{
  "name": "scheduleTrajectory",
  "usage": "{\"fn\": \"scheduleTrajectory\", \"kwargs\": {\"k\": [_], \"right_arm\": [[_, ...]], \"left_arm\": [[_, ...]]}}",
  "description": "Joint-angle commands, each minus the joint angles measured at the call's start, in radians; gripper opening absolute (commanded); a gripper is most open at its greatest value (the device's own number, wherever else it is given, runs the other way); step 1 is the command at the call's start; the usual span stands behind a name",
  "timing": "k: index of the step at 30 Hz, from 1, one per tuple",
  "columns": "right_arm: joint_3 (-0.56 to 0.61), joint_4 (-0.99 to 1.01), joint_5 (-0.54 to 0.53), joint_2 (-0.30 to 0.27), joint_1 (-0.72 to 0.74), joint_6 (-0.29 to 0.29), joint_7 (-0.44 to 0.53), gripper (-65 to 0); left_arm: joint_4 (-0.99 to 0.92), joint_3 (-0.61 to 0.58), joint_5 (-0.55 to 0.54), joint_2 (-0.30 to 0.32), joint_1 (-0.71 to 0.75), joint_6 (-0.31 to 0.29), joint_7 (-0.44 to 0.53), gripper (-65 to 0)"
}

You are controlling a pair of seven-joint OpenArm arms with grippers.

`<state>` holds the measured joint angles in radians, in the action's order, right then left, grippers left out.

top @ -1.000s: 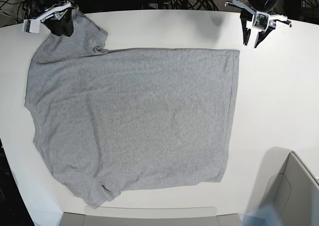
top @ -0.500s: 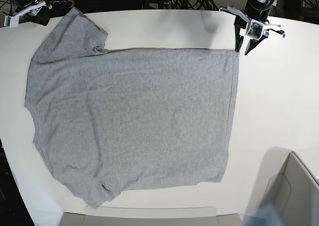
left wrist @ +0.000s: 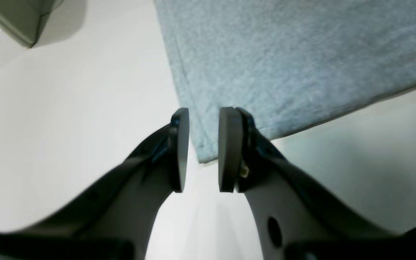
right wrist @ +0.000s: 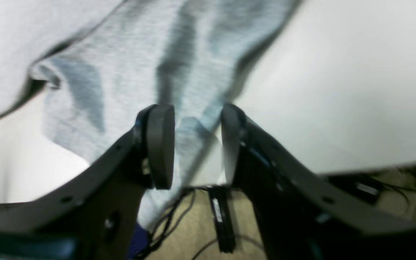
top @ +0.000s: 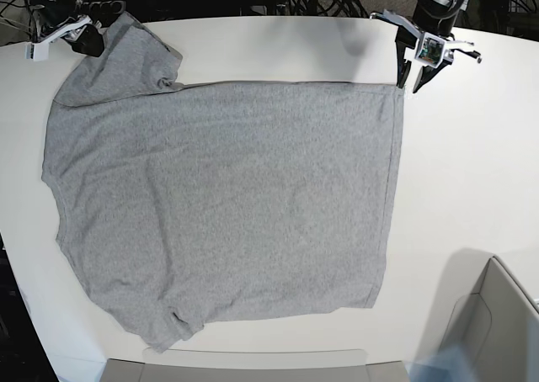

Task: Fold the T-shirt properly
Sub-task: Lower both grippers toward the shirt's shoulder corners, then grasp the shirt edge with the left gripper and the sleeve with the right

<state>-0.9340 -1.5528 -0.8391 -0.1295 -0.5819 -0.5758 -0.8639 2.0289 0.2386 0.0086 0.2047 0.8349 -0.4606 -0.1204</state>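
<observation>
Base view: T-shirt (top: pixel 223 205) spread flat on the white table (top: pixel 472 172), plain side up.
Left gripper (left wrist: pixel 200 150), jaws narrowly parted, hovers above the T-shirt's hem corner; right gripper (right wrist: pixel 197 144), jaws apart, lowers toward its sleeve edge.

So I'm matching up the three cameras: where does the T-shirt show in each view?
Base: T-shirt spread flat, filling the middle.
Left wrist: its hem corner beyond the open jaws.
Right wrist: its sleeve ahead of the open jaws.
Shared landmark: white table.
</observation>
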Motion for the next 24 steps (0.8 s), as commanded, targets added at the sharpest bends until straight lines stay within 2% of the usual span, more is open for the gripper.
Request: {"fn": "scheduleTrajectory", "kwargs": {"k": [1, 4, 7, 10, 13, 16, 18, 21, 24], "right_arm": [[0.011, -0.004, 0.025, -0.005, -0.01, -0.006, -0.035, -43.4], [0.042, -0.004, 0.024, 0.0, -0.011, -0.005, -0.036, -43.4], [0.056, -0.002, 0.022, 0.029, -0.014, -0.005, -0.036, -43.4], [0.057, -0.004, 0.022, 0.035, -0.017, -0.005, -0.038, -43.4], [0.057, -0.005, 0.022, 0.04, -0.019, -0.005, -0.038, -43.6], [0.056, -0.01, 0.02, 0.032, -0.036, -0.005, -0.038, -43.6], [0.049, -0.011, 0.019, 0.032, -0.04, -0.005, -0.038, -43.6], [0.048, -0.011, 0.019, 0.027, -0.056, -0.01, -0.036, -43.6], [0.051, -0.008, 0.017, 0.017, -0.057, -0.013, -0.036, -43.6]], "left_arm": [[0.017, 0.006, -0.006, 0.005, 0.013, 0.001, 0.024, -51.3], [0.017, 0.005, -0.008, 0.003, 0.01, 0.001, 0.024, -51.3], [0.017, -0.012, -0.009, 0.003, 0.007, 0.004, 0.015, -51.3], [0.017, -0.061, -0.043, 0.0, -0.05, 0.004, -0.089, -51.3], [0.017, -0.068, -0.244, -0.038, -0.108, 0.001, -0.213, -51.2], [0.017, -0.012, -0.539, -0.026, -0.141, 0.001, -0.332, -50.6], [0.017, 0.071, -0.737, -0.023, -0.161, 0.001, -0.408, -48.0], [0.014, 0.219, -0.913, -0.021, -0.185, 0.001, -0.516, -43.7], [0.008, 0.35, -1.059, -0.021, -0.245, 0.006, -0.72, -39.9]]}}
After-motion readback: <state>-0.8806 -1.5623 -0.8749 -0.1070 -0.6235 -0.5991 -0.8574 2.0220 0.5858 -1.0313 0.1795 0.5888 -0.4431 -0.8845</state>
